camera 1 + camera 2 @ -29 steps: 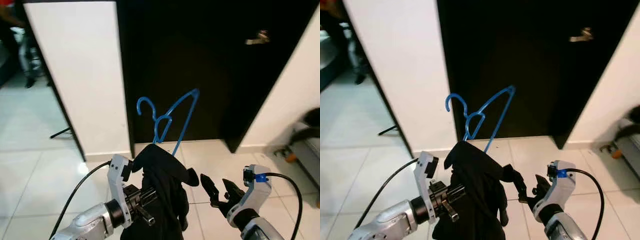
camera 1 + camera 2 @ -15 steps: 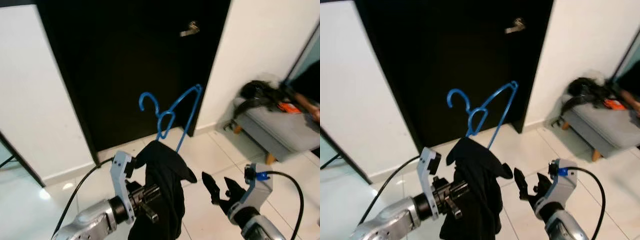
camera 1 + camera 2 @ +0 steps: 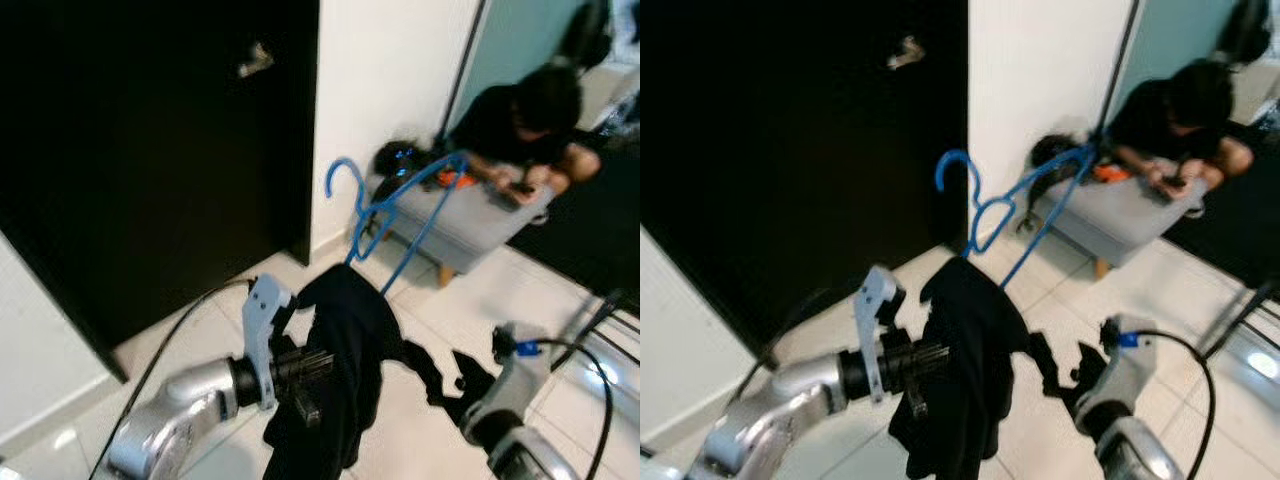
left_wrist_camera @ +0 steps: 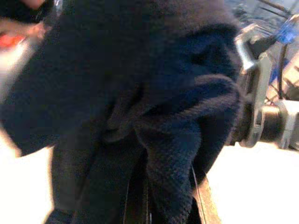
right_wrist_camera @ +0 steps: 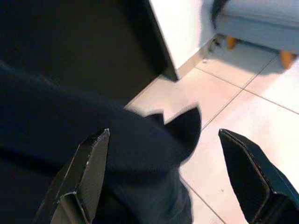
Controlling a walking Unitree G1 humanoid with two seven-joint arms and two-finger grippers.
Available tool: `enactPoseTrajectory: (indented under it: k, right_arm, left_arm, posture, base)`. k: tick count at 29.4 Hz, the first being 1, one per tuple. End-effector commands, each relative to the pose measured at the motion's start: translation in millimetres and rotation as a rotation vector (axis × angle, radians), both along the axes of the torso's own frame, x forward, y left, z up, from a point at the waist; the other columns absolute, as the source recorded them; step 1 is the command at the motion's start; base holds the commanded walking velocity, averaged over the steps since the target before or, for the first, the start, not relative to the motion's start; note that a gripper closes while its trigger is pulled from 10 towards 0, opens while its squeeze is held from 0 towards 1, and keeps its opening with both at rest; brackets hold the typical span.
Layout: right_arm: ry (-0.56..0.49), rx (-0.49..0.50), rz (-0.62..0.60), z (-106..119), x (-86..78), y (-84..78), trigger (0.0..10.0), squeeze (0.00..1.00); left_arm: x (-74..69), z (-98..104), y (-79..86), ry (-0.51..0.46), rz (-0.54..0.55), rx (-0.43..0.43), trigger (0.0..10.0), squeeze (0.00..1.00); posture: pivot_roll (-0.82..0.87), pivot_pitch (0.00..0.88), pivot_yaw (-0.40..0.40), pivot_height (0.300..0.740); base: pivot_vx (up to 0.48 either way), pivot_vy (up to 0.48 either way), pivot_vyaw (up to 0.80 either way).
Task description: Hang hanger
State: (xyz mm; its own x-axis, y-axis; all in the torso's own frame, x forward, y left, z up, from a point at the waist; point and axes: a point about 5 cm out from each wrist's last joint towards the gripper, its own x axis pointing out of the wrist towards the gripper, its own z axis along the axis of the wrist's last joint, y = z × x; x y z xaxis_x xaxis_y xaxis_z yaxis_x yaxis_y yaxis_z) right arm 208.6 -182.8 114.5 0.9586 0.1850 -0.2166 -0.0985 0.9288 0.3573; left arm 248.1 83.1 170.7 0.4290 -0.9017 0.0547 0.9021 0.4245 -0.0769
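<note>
Left pincer grips garment on blue hanger; right wrist view: right pincer spread wide.

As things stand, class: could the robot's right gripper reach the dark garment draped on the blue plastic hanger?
Probably yes. The open right gripper sits right beside the dark garment, with nothing between them.

Tight on the left: black door and white wall close behind the hanger. On the right a person on a grey seat blocks that side; open tile floor between.
</note>
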Motion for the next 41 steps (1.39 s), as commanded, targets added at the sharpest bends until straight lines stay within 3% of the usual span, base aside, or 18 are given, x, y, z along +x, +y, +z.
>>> enactPoseTrajectory:
  k: [1, 4, 5, 6, 8, 13, 14, 16, 19, 21, 24, 28, 30, 33, 34, 35, 36, 41]
  right_arm:
    - [0.002, 0.019, -0.003, 0, 0.0, -1.1, 10.0, 0.00]
    - [-0.015, 0.067, -0.020, 3, 4.7, -5.7, 10.0, 0.00]
    - [-0.031, 0.146, -0.022, 6, 8.2, -7.0, 10.0, 0.00]
    - [-0.031, 0.146, -0.022, 6, 8.2, -7.0, 10.0, 0.00]
    - [-0.066, 0.268, -0.002, 13, 12.8, -6.5, 10.0, 0.00]
    - [-0.120, 0.407, 0.079, 27, 14.9, -1.0, 10.0, 0.00]
    - [-0.164, 0.464, 0.175, 36, 10.9, -3.7, 10.0, 0.00]
    - [-0.201, 0.522, 0.222, 42, 6.9, -12.4, 10.0, 0.00]
    - [-0.213, 0.543, 0.222, 43, 5.8, -16.9, 10.0, 0.00]
    - [-0.314, 0.664, 0.178, 55, 3.3, -38.1, 10.0, 0.00]
    - [-0.383, 0.737, 0.153, 62, 0.6, -51.9, 10.0, 0.00]
    - [-0.398, 0.760, 0.162, 64, -0.8, -53.8, 10.0, 0.00]
    - [-0.299, 0.723, 0.243, 58, 0.0, -39.9, 10.0, 0.00]
    - [-0.254, 0.703, 0.278, 54, 0.3, -32.5, 10.0, 0.00]
    - [-0.154, 0.635, 0.343, 46, 0.8, -18.5, 10.0, 0.00]
    - [-0.154, 0.635, 0.343, 46, 0.8, -18.5, 10.0, 0.00]
    - [-0.076, 0.569, 0.405, 41, -0.1, -6.9, 10.0, 0.00]
    - [0.008, 0.477, 0.491, 40, -3.2, 1.4, 10.0, 0.00]
  left_arm:
    - [9.3, 9, 5.8, -0.079, -0.007, 0.051, 10.0, 0.00]
    - [23.8, 30, 19.5, -0.189, 0.001, 0.107, 10.0, 0.00]
    - [33.5, 46, 30.6, -0.259, 0.013, 0.137, 10.0, 0.00]
    - [33.5, 46, 30.6, -0.259, 0.013, 0.137, 10.0, 0.00]
    - [43.7, 69, 44.8, -0.358, 0.014, 0.183, 10.0, 0.00]
    - [48.2, 88, 51.8, -0.456, -0.022, 0.237, 10.0, 0.00]
    - [50.7, 104, 52.3, -0.540, -0.056, 0.254, 10.0, 0.00]
    - [51.7, 117, 52.3, -0.627, -0.101, 0.276, 10.0, 0.00]
    - [51.2, 122, 52.2, -0.656, -0.119, 0.283, 10.0, 0.00]
    - [50.9, 132, 54.0, -0.760, -0.180, 0.357, 10.0, 0.00]
    - [51.6, 138, 56.6, -0.834, -0.224, 0.430, 10.0, 0.00]
    - [51.9, 142, 57.2, -0.867, -0.237, 0.441, 10.0, 0.00]
    - [52.2, 153, 54.0, -0.951, -0.245, 0.437, 10.0, 0.00]
    - [52.1, 157, 52.2, -0.976, -0.245, 0.429, 10.0, 0.00]
    - [52.3, 160, 49.3, -1.004, -0.243, 0.422, 10.0, 0.00]
    - [52.3, 160, 49.3, -1.004, -0.243, 0.422, 10.0, 0.00]
    - [52.5, 163, 46.8, -1.021, -0.239, 0.412, 10.0, 0.00]
    - [53.2, 166, 44.1, -1.059, -0.240, 0.410, 10.0, 0.00]
  posture:
    - [0.02, 0.062, 0.007, 0.740]
    - [0.02, 0.061, 0.012, 0.740]
    - [0.02, 0.059, 0.018, 0.740]
    - [0.02, 0.059, 0.018, 0.740]
    - [0.02, 0.055, 0.022, 0.740]
    - [0.02, 0.052, 0.022, 0.740]
    - [0.02, 0.048, 0.018, 0.740]
    - [0.01, 0.047, 0.018, 0.740]
    - [0.01, 0.047, 0.018, 0.740]
    - [0.01, 0.042, 0.018, 0.740]
    - [0.01, 0.040, 0.019, 0.740]
    - [0.01, 0.038, 0.019, 0.740]
    - [0.01, 0.035, 0.022, 0.740]
    - [0.01, 0.035, 0.022, 0.740]
    - [0.02, 0.032, 0.021, 0.740]
    - [0.02, 0.032, 0.021, 0.740]
    - [0.02, 0.032, 0.022, 0.740]
    - [0.01, 0.031, 0.027, 0.740]
  base:
    - [0.000, 0.000, -0.80]
    - [0.000, 0.000, -0.80]
    - [0.000, 0.000, -0.68]
    - [0.000, 0.000, -0.68]
    - [0.000, 0.000, 0.00]
    - [0.000, 0.000, 0.00]
    - [0.000, 0.000, 0.00]
    - [0.000, 0.000, 0.00]
    - [0.000, 0.000, 0.00]
    - [0.000, 0.000, 0.00]
    - [0.000, 0.000, 0.00]
    - [0.000, 0.000, 0.00]
    - [0.000, 0.000, 0.00]
    - [0.000, 0.000, 0.00]
    - [0.000, 0.000, 0.00]
    - [0.000, 0.000, 0.00]
    - [0.000, 0.000, 0.00]
    - [0.000, 0.000, 0.00]
